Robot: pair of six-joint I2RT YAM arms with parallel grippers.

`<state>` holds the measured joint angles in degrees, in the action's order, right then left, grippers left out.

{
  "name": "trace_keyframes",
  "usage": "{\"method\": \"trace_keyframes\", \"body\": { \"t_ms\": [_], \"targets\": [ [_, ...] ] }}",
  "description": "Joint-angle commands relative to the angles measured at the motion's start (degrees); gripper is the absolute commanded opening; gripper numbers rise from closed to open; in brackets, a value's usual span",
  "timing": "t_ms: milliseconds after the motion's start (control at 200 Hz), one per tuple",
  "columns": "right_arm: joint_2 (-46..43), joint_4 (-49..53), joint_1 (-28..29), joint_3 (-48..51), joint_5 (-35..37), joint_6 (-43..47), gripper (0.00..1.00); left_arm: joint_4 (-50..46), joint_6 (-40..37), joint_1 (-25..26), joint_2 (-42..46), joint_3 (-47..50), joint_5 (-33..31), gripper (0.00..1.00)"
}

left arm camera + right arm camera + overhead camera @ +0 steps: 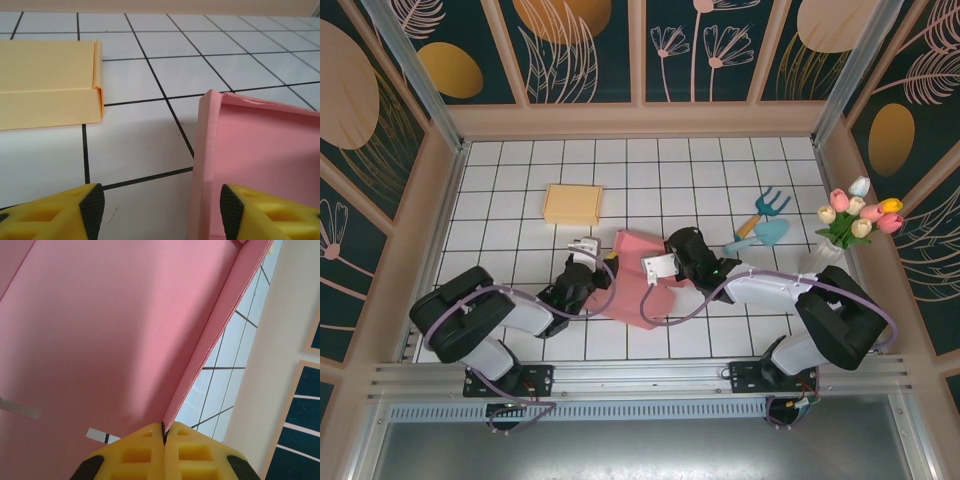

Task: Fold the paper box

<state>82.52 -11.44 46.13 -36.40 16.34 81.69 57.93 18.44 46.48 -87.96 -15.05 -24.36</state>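
Top: the matte pink paper box (638,290) lies partly folded on the white tiled table (720,170), near a flat yellow box (572,204)

Left wrist: the left gripper (162,210) is released, its jaws wide astride the pink box's creased upright wall

Right wrist: the right gripper (164,440) is clenched on a thin pink wall edge

Left end effector (162,212) — jaws parted astride the pink box (260,145) wall. Yellow box (47,82) lies apart on the tabletop (135,145).

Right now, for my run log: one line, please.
left tool open at pink paper box edge; right tool shut on box wall
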Motion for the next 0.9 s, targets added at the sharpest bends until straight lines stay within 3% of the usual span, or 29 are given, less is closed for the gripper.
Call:
{"method": "trace_keyframes", "body": {
  "t_ms": [0, 180, 570, 896],
  "targets": [
    [-0.44, 4.70, -0.34, -0.37, 1.94, -0.50, 0.00, -2.09, 1.19, -0.35, 5.00, 1.12, 1.59, 0.71],
    [-1.34, 1.79, 0.06, 0.75, 3.19, 0.69, 0.00, -8.70, 2.39, -0.35, 6.32, -2.45, 2.79, 0.73],
    [-3.47, -11.29, 3.45, 4.67, 9.33, 7.21, 0.00, -7.87, 2.48, -0.37, -7.03, -9.13, 0.66, 0.70],
    [-1.66, -12.11, 4.58, 4.75, 10.39, 7.19, 0.00, -4.68, 5.29, -0.33, -18.08, -12.91, -1.10, 0.69]
  ]
}}
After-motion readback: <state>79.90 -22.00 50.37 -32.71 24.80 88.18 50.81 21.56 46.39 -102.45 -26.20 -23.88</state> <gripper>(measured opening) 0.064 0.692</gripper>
